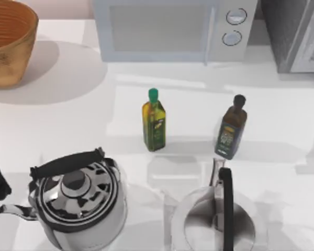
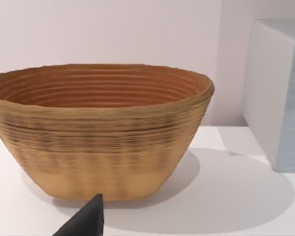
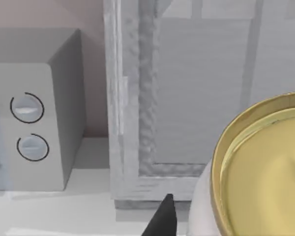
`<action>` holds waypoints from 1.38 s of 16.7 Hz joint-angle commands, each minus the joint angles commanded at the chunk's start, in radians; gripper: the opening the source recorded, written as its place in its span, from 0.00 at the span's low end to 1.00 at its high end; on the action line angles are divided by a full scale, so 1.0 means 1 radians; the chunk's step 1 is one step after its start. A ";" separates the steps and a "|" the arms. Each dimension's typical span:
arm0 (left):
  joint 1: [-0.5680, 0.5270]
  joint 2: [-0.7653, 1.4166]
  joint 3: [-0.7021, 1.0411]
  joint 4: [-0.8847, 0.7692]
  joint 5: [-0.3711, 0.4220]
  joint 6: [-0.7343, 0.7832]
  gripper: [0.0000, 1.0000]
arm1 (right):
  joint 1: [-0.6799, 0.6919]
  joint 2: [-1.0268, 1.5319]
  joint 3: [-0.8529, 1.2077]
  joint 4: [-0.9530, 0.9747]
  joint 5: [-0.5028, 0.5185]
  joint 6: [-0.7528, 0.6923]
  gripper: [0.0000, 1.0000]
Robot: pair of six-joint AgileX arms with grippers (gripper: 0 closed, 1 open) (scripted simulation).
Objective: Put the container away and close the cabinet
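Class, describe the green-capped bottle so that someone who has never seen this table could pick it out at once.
Start at the microwave along the table's far edge in the top view. Two small bottles stand upright in front of it, with two kettles nearer the camera. The green-capped bottle is the left one, yellow-green; its neighbour, the dark-capped bottle, is brownish and stands to its right.

wicker basket (image 1: 8, 42) cut by the top view's left edge, cabinet (image 1: 295, 34) cropped at right, gold-lidded container (image 3: 265, 172) cropped

The top view looks down at a slant on the tabletop (image 1: 282, 104). The left wrist view faces the basket (image 2: 101, 130) closely; the right faces the cabinet (image 3: 187, 98). All share the microwave (image 1: 172, 29).
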 joint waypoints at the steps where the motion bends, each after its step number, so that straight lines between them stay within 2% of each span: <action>1: 0.000 0.000 0.000 0.000 0.000 0.000 1.00 | 0.010 -0.088 -0.032 -0.031 0.008 0.001 0.00; 7: 0.000 0.000 0.000 0.000 0.000 0.000 1.00 | 0.054 -0.392 -0.173 -0.168 0.045 0.008 0.00; 14: 0.000 0.000 0.000 0.000 0.000 0.000 1.00 | 0.054 -0.394 -0.170 -0.179 0.048 0.010 0.00; 18: 0.000 0.000 0.000 0.000 0.000 0.000 1.00 | 0.067 -0.264 -0.022 -0.218 0.074 0.012 0.00; 23: 0.000 0.000 0.000 0.000 0.000 0.000 1.00 | 0.110 0.040 0.367 -0.316 0.119 0.016 0.00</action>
